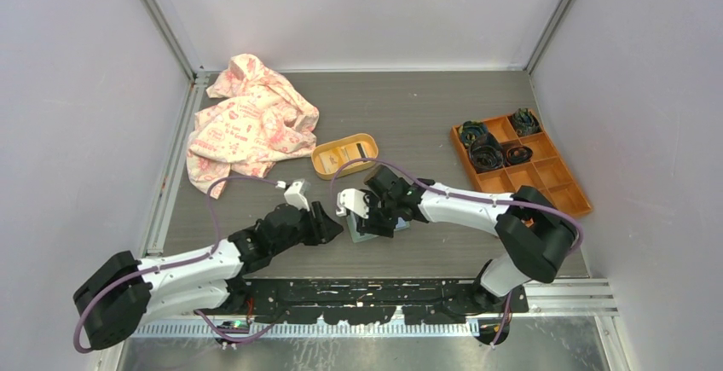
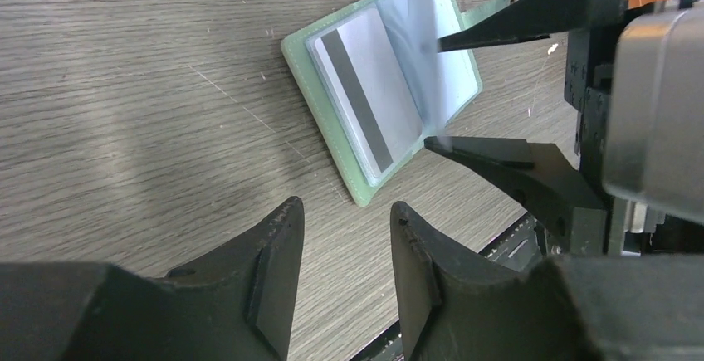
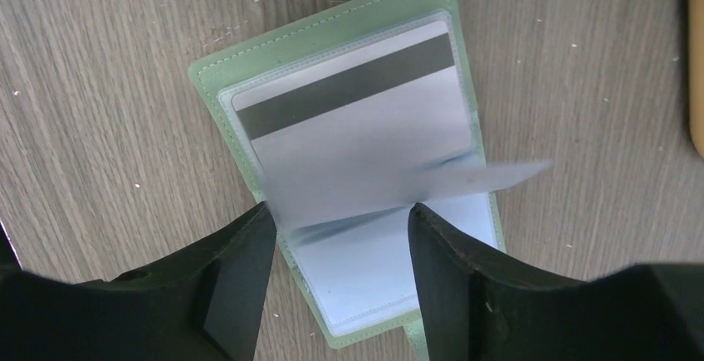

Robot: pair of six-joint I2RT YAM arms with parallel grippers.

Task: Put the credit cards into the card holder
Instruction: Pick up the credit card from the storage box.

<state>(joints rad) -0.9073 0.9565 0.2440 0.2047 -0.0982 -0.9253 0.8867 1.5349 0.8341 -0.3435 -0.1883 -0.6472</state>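
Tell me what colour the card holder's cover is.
Pale sage green; the card holder shows best in the right wrist view.

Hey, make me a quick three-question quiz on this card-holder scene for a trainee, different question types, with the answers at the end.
1. True or false: the card holder lies shut on the table with its snap fastened.
2. The white card showing inside the card holder has: A a dark stripe, B a gold chip, C a photo.
3. Which gripper is right over the card holder?

Key
1. False, it lies open.
2. A.
3. The right gripper, with its jaws apart. The left gripper is open beside it and empty.
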